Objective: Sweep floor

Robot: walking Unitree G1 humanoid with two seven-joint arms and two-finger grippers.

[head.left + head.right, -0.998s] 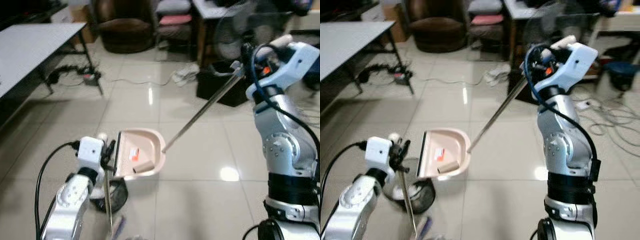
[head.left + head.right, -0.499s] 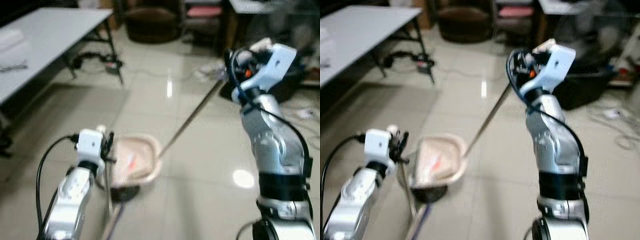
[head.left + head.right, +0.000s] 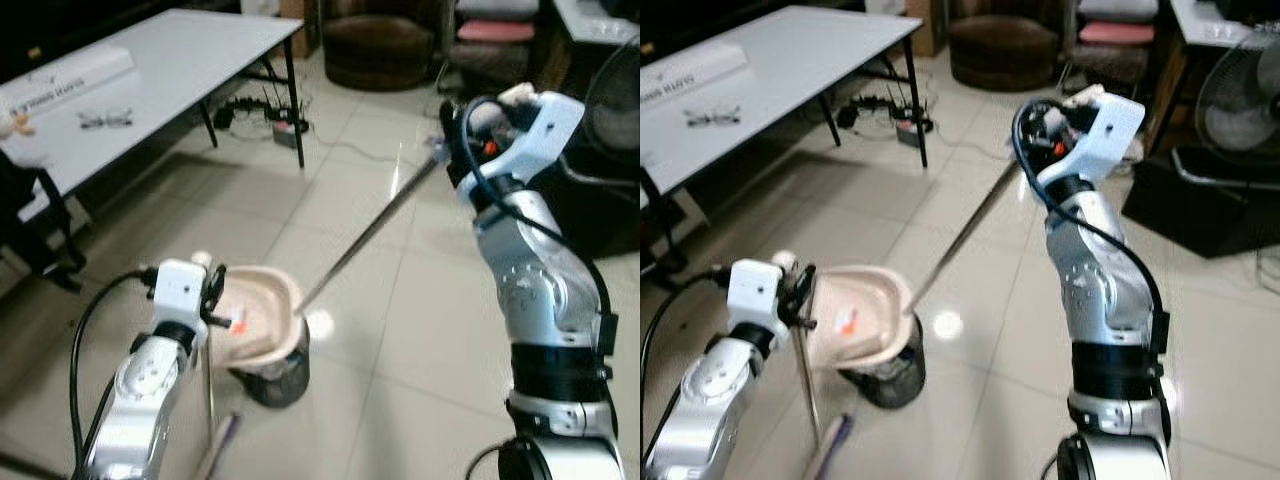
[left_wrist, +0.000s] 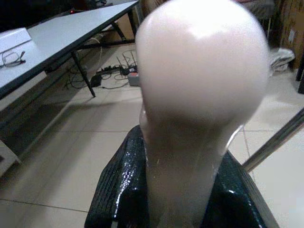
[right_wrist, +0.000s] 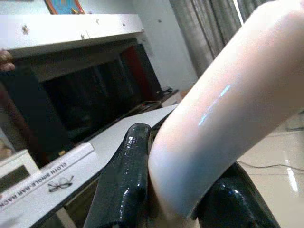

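One dustpan (image 3: 262, 315), pale pink, is held low in the centre-left of the head views, tilted over one dark waste bin (image 3: 275, 372) standing on the tiled floor (image 3: 420, 330). One small orange-red scrap (image 3: 238, 324) is seen in the pan; the bin's contents cannot be made out. One long metal handle (image 3: 365, 235) runs from the pan's rim up to the upper right, where its pale grip end (image 5: 223, 109) is pinched between the two black fingers (image 5: 127, 180) of the right gripper (image 3: 447, 150). One second thin metal pole (image 3: 207, 395), upright at lower left, is topped by a rounded pale knob (image 4: 202, 61); the left gripper (image 3: 213, 293) is pressed together around the neck below that knob, black fingers (image 4: 118, 190) on either side. At the pole's lower end is a purple-blue brush head.

One white table (image 3: 150, 80) is set in the upper left; one pair of glasses (image 3: 105, 120) and one long white box (image 3: 65, 82) are laid on it. One power strip with cables (image 3: 275, 120) lies under its far end. One brown armchair (image 3: 385, 45) is at top centre, one standing fan (image 3: 1240, 95) at upper right.
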